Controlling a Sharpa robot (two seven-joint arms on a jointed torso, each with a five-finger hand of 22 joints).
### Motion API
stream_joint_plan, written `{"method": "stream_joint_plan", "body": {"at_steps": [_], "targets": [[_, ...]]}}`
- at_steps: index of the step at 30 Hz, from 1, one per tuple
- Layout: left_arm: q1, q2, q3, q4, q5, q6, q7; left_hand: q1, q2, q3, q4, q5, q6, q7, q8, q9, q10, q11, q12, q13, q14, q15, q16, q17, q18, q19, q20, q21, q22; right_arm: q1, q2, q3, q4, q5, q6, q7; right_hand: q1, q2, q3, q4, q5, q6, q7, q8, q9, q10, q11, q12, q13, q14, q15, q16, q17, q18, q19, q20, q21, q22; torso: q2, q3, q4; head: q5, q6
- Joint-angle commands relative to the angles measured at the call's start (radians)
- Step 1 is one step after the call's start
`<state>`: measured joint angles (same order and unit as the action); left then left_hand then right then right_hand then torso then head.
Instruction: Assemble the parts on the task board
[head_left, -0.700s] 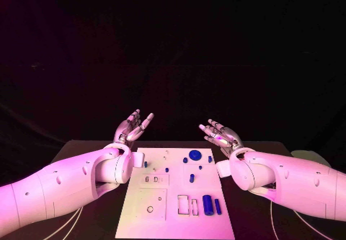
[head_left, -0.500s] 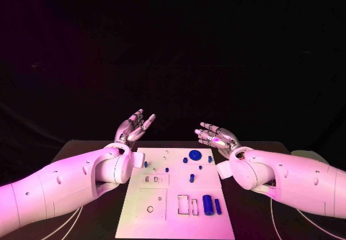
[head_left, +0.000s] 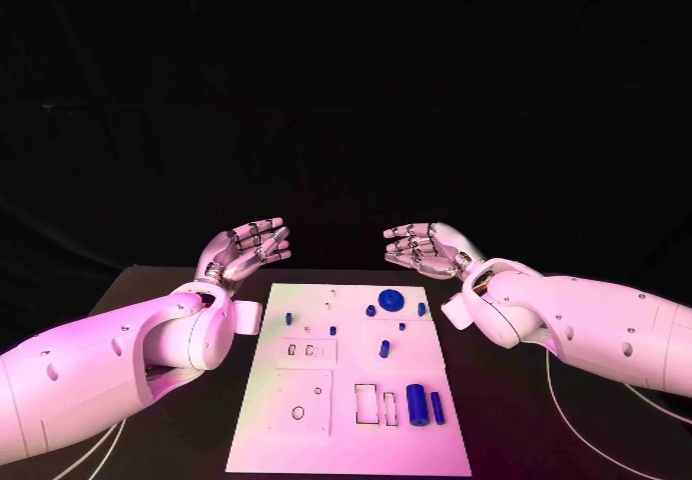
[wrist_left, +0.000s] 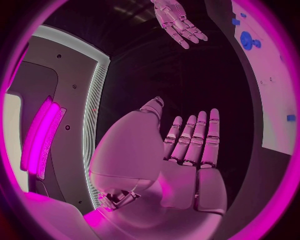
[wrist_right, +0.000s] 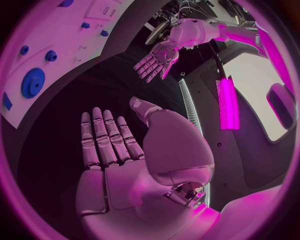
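A black table (head_left: 173, 300) stands before a dark, unlit backdrop, with pink-magenta light falling over everything.

White rounded arms (head_left: 116, 350) (small dark screw holes), silver segmented fingers (wrist_left: 194, 142).

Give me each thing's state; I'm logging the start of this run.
Left silver hand: open, raised beyond the board, holding nothing.
Right silver hand: open, raised, holding nothing.
White task board: flat on the black table.
Round blue disc: on the board, untouched.
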<state>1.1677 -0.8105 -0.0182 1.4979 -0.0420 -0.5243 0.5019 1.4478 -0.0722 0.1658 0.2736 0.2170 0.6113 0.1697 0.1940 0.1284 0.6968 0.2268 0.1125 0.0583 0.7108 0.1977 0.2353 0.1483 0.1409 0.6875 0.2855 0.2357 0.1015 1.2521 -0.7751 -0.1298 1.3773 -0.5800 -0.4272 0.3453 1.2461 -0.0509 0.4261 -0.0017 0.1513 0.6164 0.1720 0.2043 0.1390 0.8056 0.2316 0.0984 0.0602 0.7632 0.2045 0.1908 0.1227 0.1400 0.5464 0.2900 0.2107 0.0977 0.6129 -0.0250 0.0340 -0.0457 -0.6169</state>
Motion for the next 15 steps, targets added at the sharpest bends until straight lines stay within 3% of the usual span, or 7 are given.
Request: {"method": "stream_joint_plan", "body": {"at_steps": [1, 5, 6, 8, 10, 15], "targets": [[0.007, -0.011, 0.001, 0.019, -0.010, 0.024, 0.015, 0.061, -0.027, 0.061, -0.003, 0.002, 0.204, 0.059, 0.069, 0.037, 0.247, -0.040, 0.014, 0.007, 0.220, -0.051, 0.068, 0.053, 0.045, 0.196, -0.026, 0.070, 0.009, 0.013, 0.000, 0.002, -0.009, -0.196, 0.024, -0.042, 0.031, -0.028, 0.030, -0.039, -0.016, 0.163, 0.090, 0.034, 0.022, 0.140, -0.021, -0.013, 0.004, 0.137, -0.028, 0.019, 0.007, 0.040, 0.157, -0.002, 0.048, 0.007, 0.023, -0.0046, 0.0085, -0.007, 0.001], [0.013, -0.029, 0.002, 0.051, -0.012, 0.039, 0.007, 0.067, -0.040, 0.083, -0.002, 0.000, 0.222, 0.055, 0.070, 0.036, 0.285, -0.048, 0.007, 0.008, 0.252, -0.061, 0.074, 0.067, 0.045, 0.223, -0.038, 0.078, 0.007, 0.032, 0.006, 0.004, -0.025, -0.333, 0.086, -0.114, 0.032, -0.045, 0.049, -0.047, -0.021, 0.214, 0.073, 0.040, 0.023, 0.211, -0.043, -0.014, 0.007, 0.231, -0.055, 0.048, 0.017, 0.046, 0.238, -0.020, 0.077, 0.011, 0.037, -0.0085, 0.0140, -0.012, -0.001], [0.014, -0.033, 0.002, 0.058, -0.012, 0.043, 0.005, 0.067, -0.042, 0.085, -0.001, 0.000, 0.224, 0.055, 0.070, 0.036, 0.289, -0.049, 0.006, 0.008, 0.254, -0.062, 0.075, 0.069, 0.045, 0.226, -0.039, 0.079, 0.007, 0.036, 0.008, 0.004, -0.028, -0.370, 0.098, -0.132, 0.032, -0.055, 0.060, -0.049, -0.015, 0.239, 0.061, 0.047, 0.025, 0.251, -0.057, -0.009, 0.009, 0.284, -0.074, 0.070, 0.029, 0.046, 0.282, -0.038, 0.096, 0.017, 0.040, -0.0096, 0.0154, -0.014, -0.002], [0.017, -0.042, 0.003, 0.074, -0.013, 0.049, 0.001, 0.066, -0.043, 0.087, -0.001, 0.000, 0.225, 0.055, 0.070, 0.036, 0.291, -0.049, 0.006, 0.008, 0.257, -0.063, 0.075, 0.070, 0.044, 0.228, -0.040, 0.079, 0.007, 0.043, 0.010, 0.005, -0.030, -0.458, 0.127, -0.174, 0.025, -0.066, 0.071, -0.046, -0.018, 0.255, 0.053, 0.048, 0.024, 0.277, -0.067, -0.014, 0.007, 0.324, -0.087, 0.082, 0.040, 0.045, 0.318, -0.053, 0.109, 0.020, 0.048, -0.0122, 0.0186, -0.020, -0.002], [0.021, -0.054, 0.004, 0.094, -0.013, 0.055, -0.003, 0.064, -0.047, 0.088, 0.001, -0.001, 0.226, 0.055, 0.069, 0.036, 0.295, -0.049, 0.003, 0.008, 0.261, -0.064, 0.076, 0.073, 0.044, 0.232, -0.041, 0.080, 0.007, 0.051, 0.014, 0.007, -0.031, -0.566, 0.156, -0.220, 0.022, -0.090, 0.078, -0.048, -0.019, 0.278, 0.039, 0.051, 0.026, 0.320, -0.085, -0.016, 0.010, 0.422, -0.118, 0.127, 0.072, 0.045, 0.394, -0.084, 0.148, 0.036, 0.057, -0.0150, 0.0219, -0.024, -0.004], [0.030, -0.079, 0.005, 0.143, -0.009, 0.064, -0.011, 0.059, -0.052, 0.089, 0.004, -0.001, 0.226, 0.055, 0.067, 0.035, 0.296, -0.049, -0.002, 0.007, 0.267, -0.065, 0.076, 0.076, 0.044, 0.237, -0.043, 0.082, 0.006, 0.069, 0.022, 0.009, -0.021, -0.822, 0.192, -0.315, 0.018, -0.123, 0.067, -0.046, -0.017, 0.323, 0.009, 0.059, 0.034, 0.381, -0.121, -0.023, 0.018, 0.604, -0.173, 0.233, 0.166, 0.045, 0.544, -0.146, 0.249, 0.086, 0.077, -0.0218, 0.0306, -0.031, -0.005]]}}
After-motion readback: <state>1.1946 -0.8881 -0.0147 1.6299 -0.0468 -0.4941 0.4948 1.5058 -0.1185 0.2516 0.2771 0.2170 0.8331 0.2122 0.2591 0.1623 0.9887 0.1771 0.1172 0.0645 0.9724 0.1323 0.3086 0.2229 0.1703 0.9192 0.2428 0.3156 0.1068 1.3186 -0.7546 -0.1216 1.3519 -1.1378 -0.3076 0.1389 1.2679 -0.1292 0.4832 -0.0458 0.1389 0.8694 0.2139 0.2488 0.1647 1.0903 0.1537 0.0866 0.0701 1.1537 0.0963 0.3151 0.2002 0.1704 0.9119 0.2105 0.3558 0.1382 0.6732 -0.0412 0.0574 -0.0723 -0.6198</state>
